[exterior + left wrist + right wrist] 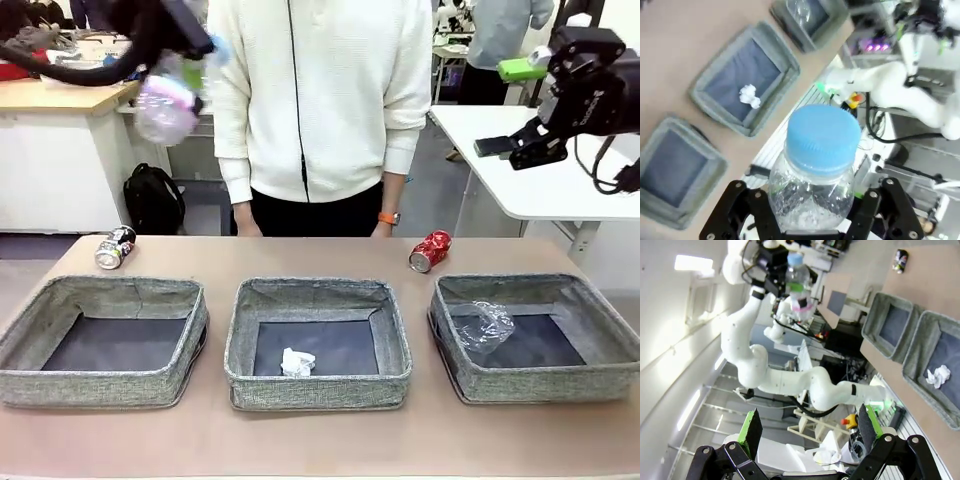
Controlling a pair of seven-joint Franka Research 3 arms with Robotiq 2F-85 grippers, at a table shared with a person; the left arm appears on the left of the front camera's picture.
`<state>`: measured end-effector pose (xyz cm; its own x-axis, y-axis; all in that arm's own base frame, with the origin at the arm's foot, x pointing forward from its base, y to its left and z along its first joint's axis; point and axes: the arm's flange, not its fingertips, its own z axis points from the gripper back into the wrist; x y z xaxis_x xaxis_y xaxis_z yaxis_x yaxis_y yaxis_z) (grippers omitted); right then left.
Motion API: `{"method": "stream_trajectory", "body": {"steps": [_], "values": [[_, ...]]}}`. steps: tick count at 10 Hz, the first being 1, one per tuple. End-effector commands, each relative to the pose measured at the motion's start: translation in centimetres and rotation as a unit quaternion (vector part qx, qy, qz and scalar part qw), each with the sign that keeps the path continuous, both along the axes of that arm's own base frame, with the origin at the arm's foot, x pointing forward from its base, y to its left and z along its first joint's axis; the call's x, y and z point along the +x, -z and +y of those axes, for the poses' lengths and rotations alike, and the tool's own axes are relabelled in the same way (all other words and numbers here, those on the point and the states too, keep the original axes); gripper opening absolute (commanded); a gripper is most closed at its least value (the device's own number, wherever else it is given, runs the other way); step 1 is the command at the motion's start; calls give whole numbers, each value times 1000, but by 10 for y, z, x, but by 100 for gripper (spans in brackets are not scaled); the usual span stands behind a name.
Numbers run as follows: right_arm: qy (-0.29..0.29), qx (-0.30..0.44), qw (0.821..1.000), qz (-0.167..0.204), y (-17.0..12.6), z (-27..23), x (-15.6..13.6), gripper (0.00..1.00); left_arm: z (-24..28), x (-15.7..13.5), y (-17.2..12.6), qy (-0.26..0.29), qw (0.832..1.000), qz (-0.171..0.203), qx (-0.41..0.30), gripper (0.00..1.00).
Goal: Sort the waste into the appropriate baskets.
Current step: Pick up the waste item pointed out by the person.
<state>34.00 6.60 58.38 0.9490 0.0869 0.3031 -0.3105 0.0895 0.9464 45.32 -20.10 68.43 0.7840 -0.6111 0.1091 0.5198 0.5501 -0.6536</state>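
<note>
High at the far left, my left gripper is shut on a small clear bottle with a pink label. In the left wrist view the bottle's blue cap points away from the gripper, high over the baskets. My right gripper hangs open and holds nothing at the upper right; its green pads stand wide apart. Three grey baskets sit in a row: the left one has nothing in it, the middle one holds a white paper ball, and the right one holds a clear plastic wrapper.
A crushed red can lies on the table behind the right basket, and a dark can lies behind the left one. A person in a white top stands at the far edge. A white side table stands under my right gripper.
</note>
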Motion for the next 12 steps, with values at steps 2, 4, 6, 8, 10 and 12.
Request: {"method": "stream_trajectory", "body": {"steps": [2,4,6,8,10,12], "values": [[1,0,1000,-12,0,0,2,100,-73,-40,0,93,993,-23,67,0],[1,0,1000,-12,0,0,2,100,-71,-34,7,60,997,7,42,0],[1,0,1000,-12,0,0,2,100,-71,-34,7,60,997,7,42,0],[1,0,1000,-12,0,0,2,100,-89,-58,-2,-18,996,35,84,0],[1,0,1000,-12,0,0,2,100,-120,-113,-35,-25,991,40,124,0],[1,0,1000,-12,0,0,2,100,-138,-139,-51,-111,972,48,201,0]]}}
